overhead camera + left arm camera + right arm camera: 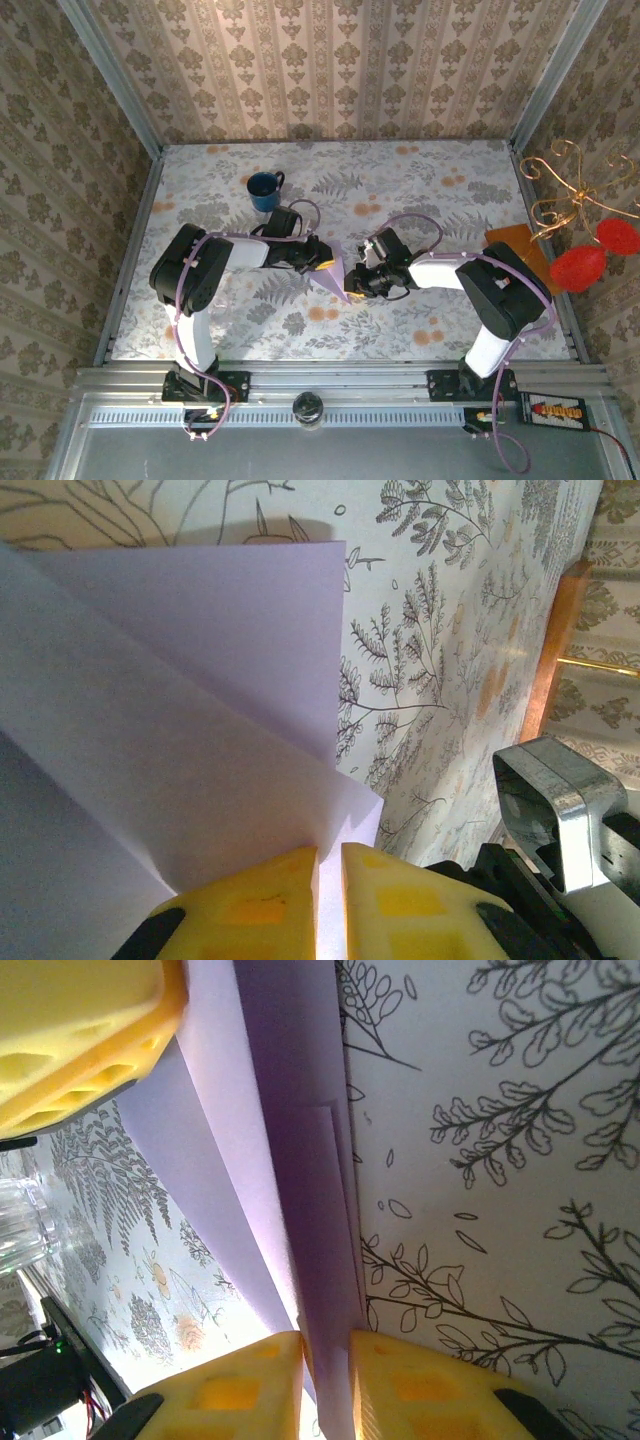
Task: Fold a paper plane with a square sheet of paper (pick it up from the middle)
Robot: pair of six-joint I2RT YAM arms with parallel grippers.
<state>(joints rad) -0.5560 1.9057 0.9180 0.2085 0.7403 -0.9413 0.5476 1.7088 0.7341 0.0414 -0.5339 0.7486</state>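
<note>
A: Status, left to right?
B: Blue mug (265, 190) sits toward the far edge, left of centre, close beside the left arm. Left pincer (322, 262) is at mid-tabletop (200, 330), slightly open at the sheet of paper (330, 275). In its wrist view the lilac edge runs straight down between the yellow fingers (250, 910).
A: Right side?
B: Right pincer (352, 282) faces it just across the sheet and is still closing on it. Several stacked layers go into its narrow gap. Orange-brown rectangle (520, 250) lies at the right edge, well apart.
A: Where exactly is the paper?
B: Middle of the tabletop, between the two pincers. It looks tilted up rather than flat. Can't tell if its lower edge touches the surface.
A: Step?
B: My read is mid-fold. There are overlapping flaps and a diagonal crease, but no slim dart and no clear nose. Half done at best.
A: Next?
B: Probably one pincer anchors while the other lets go and regrips for the next flap, or presses the crease. Edges need lining up before pressing. The paper is thin, so pulling the two grips apart risks a tear or a slip.
</note>
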